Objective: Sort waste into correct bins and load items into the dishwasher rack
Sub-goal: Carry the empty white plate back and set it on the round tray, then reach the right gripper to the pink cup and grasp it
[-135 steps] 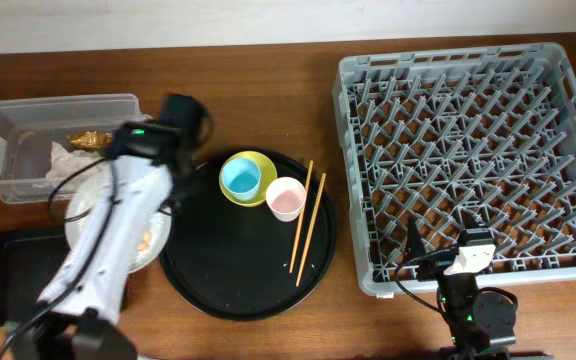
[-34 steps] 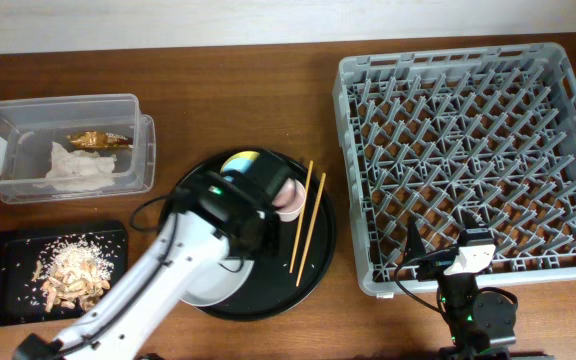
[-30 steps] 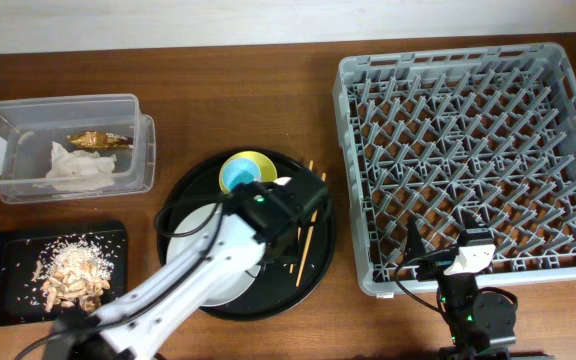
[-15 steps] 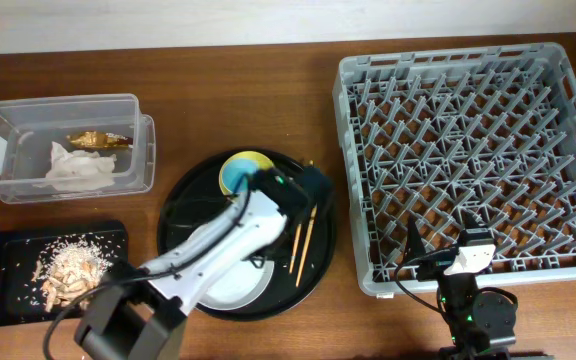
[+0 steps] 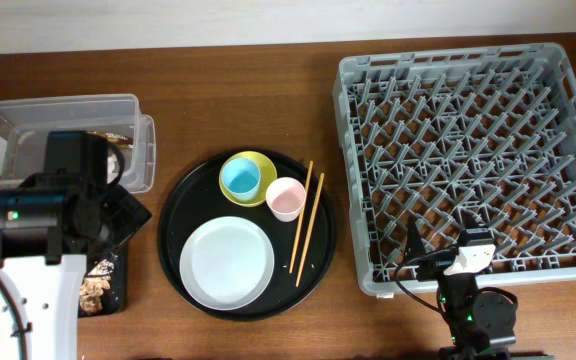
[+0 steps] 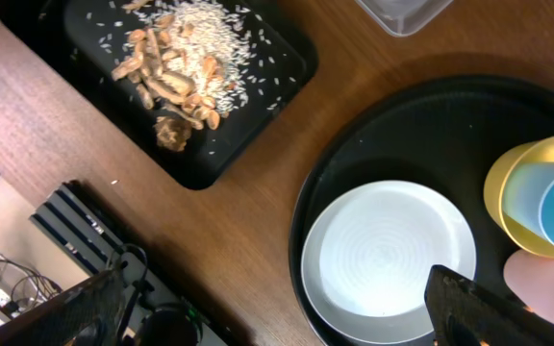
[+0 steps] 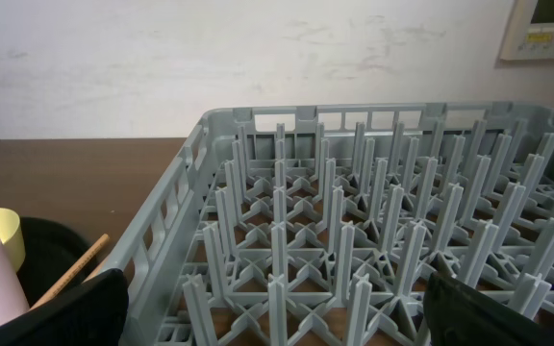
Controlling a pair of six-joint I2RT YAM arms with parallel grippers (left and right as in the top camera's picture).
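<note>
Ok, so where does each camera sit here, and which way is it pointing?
Overhead: fixed above the table, looking straight down; dishwasher rack, round black tray; left arm lower left, right arm at bottom.
Left wrist: high, looking down on the shallow black tray and plate; left pincer open, tips in the bottom corners.
Right wrist: low, facing level across the rack toward the wall; right pincer open, tips in the bottom corners.
Shared: overhead and left wrist show the plate; overhead and right wrist, the rack.
</note>
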